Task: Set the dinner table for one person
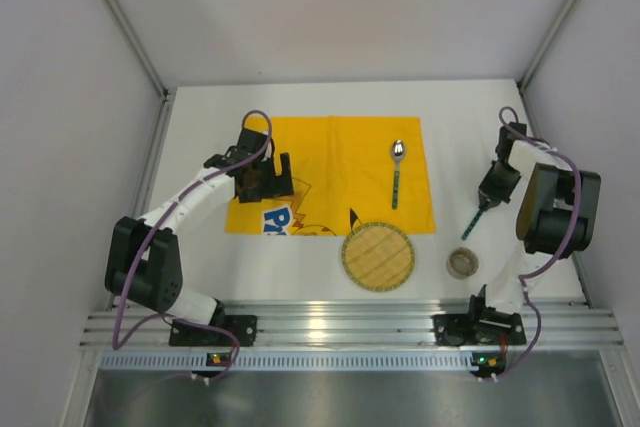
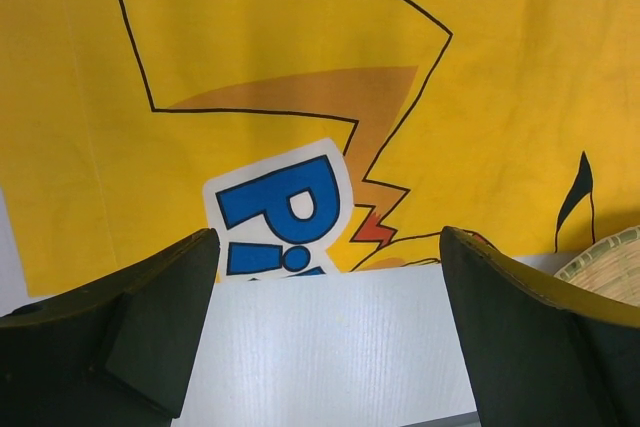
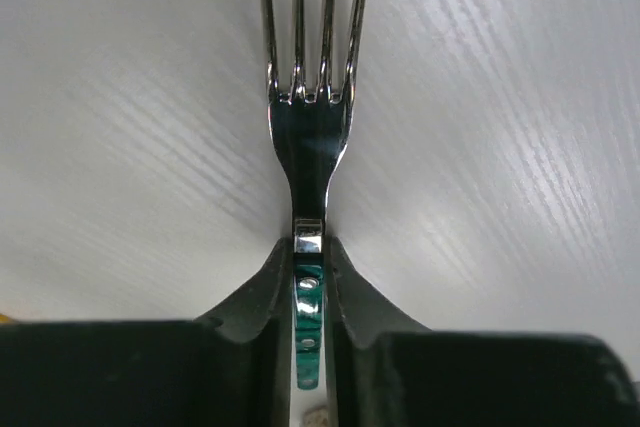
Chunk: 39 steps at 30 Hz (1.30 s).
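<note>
The white tabletop (image 1: 190, 137) spreads under both arms. The right end effector (image 3: 310, 247) is clamped on a fork (image 3: 310, 137) by its green handle, right of the yellow mat (image 1: 330, 162). The left end effector (image 2: 328, 242) hangs wide open over the mat's near edge. 1 spoon (image 1: 397, 172) lies on the mat.

A mat (image 1: 330, 147) lay on the surface (image 1: 300, 97), a spoon (image 1: 397, 172) on its right part; a round tray (image 1: 378, 255) overlapped its near edge, a small cup (image 1: 462, 264) right of the tray, a fork (image 1: 472, 220) behind the cup
</note>
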Each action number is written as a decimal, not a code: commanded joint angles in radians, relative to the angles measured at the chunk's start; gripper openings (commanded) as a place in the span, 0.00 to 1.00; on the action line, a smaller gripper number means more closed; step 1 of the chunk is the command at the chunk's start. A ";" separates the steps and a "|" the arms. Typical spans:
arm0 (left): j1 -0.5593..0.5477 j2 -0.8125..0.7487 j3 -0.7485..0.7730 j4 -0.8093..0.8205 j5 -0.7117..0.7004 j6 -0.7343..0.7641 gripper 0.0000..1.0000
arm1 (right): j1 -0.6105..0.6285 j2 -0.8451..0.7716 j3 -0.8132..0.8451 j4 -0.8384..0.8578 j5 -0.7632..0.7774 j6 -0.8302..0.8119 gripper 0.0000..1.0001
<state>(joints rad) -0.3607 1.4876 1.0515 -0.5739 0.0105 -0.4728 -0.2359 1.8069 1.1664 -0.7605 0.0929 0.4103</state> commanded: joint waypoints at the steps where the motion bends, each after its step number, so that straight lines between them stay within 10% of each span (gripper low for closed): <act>1: -0.003 -0.035 0.010 0.058 0.029 0.013 0.96 | 0.038 0.029 0.074 -0.013 0.059 -0.028 0.00; 14: -0.380 0.186 0.474 0.049 -0.041 0.260 0.97 | 0.441 -0.024 0.560 -0.270 -0.039 0.066 0.00; 28: -0.678 0.367 0.642 0.034 -0.362 0.336 0.91 | 0.618 -0.115 0.615 -0.306 -0.328 0.240 0.00; 35: -0.724 0.405 0.653 -0.007 -0.498 0.333 0.60 | 0.622 -0.147 0.595 -0.310 -0.366 0.251 0.00; 39: -0.794 0.462 0.734 -0.063 -0.678 0.396 0.25 | 0.641 -0.156 0.567 -0.315 -0.381 0.236 0.00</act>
<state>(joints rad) -1.0904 1.9152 1.7077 -0.6174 -0.5385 -0.1436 0.3817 1.7042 1.7321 -1.0805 -0.2188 0.6464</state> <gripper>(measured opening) 0.325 0.062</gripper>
